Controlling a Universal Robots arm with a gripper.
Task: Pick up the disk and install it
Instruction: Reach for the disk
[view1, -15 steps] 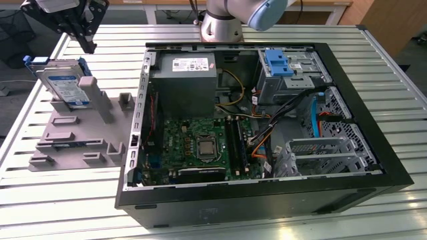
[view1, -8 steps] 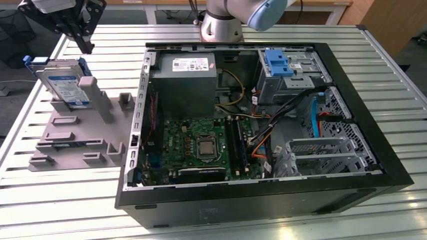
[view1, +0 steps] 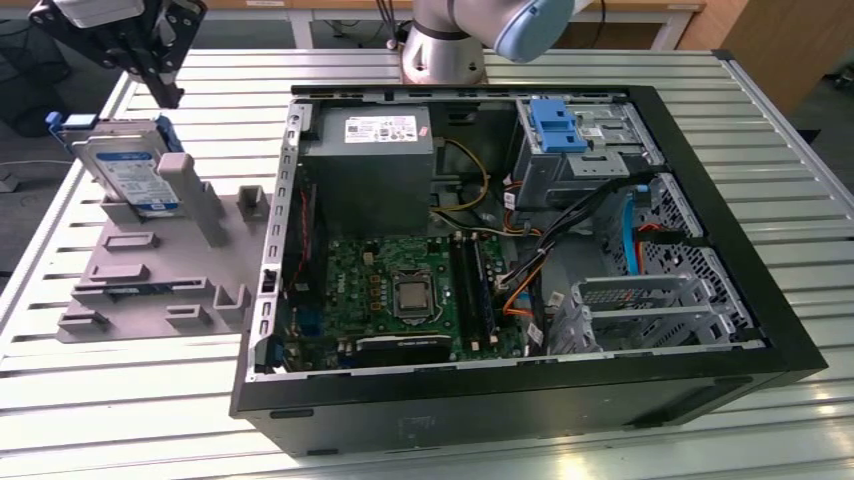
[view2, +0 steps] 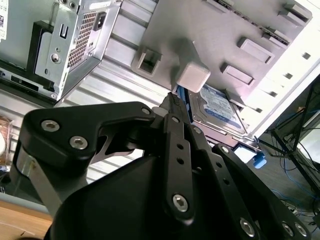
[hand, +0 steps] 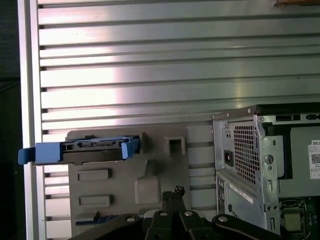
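Disk (view1: 127, 170) stands on edge in grey holder (view1: 160, 270) on table (view1: 400, 70), beside the open PC case (view1: 534, 410). Gripper (view1: 171, 98) hovers above it, jaws pressed together, empty. The disk is probably rigid, heavyish and slick-faced, so pinch across the flat faces near the top edge.

The exterior view looks down at a slant from high beside the ribbed aluminium desk (view1: 134, 400). It is far enough off to hold the whole open black computer case (view1: 534, 425) and, at the exterior view's left, the grey plastic fixture plate (view1: 147, 285). The first wrist view faces straight down on the desk from well above, past the black metal fingers (hand: 172, 200). The second wrist view sits close behind those fingers, looking obliquely along them. Both wrist views share the fixture plate, the silver blue-framed disk (hand: 80, 150) on it and the case's rear corner.
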